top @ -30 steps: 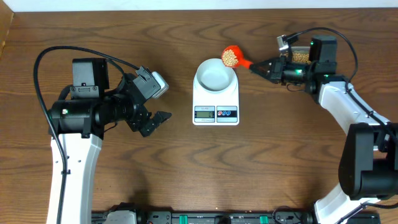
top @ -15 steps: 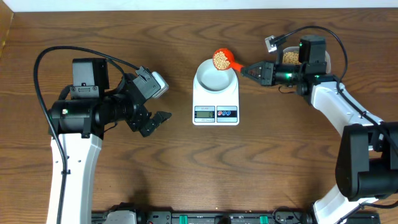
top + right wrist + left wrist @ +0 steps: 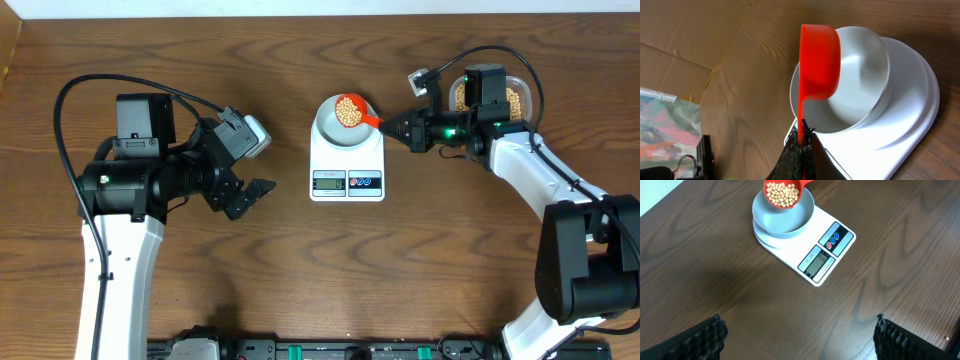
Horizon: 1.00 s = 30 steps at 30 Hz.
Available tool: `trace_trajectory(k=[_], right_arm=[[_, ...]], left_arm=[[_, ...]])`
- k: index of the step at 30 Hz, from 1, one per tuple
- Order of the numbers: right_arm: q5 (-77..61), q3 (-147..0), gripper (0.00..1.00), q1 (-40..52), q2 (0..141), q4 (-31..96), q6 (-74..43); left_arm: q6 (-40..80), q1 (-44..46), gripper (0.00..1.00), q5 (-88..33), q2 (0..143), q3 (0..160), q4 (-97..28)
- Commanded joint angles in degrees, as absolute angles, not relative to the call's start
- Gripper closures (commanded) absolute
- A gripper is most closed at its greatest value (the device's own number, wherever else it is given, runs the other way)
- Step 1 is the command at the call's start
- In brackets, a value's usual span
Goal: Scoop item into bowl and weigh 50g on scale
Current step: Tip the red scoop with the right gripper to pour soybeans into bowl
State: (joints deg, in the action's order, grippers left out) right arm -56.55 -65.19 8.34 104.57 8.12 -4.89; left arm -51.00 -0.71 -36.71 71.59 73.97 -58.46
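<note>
A smooth red-orange plastic scoop (image 3: 349,108), heaped with small round tan beans (image 3: 782,192), hung over the pale round bowl (image 3: 787,224) on the flat white scale (image 3: 347,160). The right gripper (image 3: 801,144) was clamped on its thin handle, whose long axis ran leftward from the fingertips to the cup. The left gripper (image 3: 799,322) stood wide open, well apart from the scale

Bowl (image 3: 338,131) on scale (image 3: 347,158), scoop (image 3: 352,108) of beans (image 3: 348,112) over bowl, tub (image 3: 528,92) right of scale

White links (image 3: 118,262), black joint housings (image 3: 140,185); looped black cables (image 3: 62,110); green lights (image 3: 467,131) near right wrist; ridged, perhaps rubber, pads (image 3: 702,339) on left hand (image 3: 250,198).
</note>
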Motion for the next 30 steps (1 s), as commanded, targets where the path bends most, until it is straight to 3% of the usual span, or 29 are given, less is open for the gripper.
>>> trace_trajectory(k=[1, 6, 12, 30], right_arm=[[-56.88, -65.41, 0.99, 8.73, 104.81, 8.21, -0.93], [-56.84, -65.41, 0.99, 8.8, 104.81, 8.62, 4.08], [-47.33, -65.41, 0.99, 9.47, 104.81, 8.62, 7.38], [-47.24, -65.41, 0.99, 10.55, 104.81, 5.74, 14.02]], left_arm=[[-50.52, -0.95, 0.04, -36.42, 71.92, 74.87, -58.46], [-50.5, -0.95, 0.04, -36.42, 71.92, 74.85, -58.46], [-50.52, -0.95, 0.04, -36.42, 71.92, 74.85, -58.43], [-50.52, -0.95, 0.04, -36.45, 71.92, 74.85, -58.43]])
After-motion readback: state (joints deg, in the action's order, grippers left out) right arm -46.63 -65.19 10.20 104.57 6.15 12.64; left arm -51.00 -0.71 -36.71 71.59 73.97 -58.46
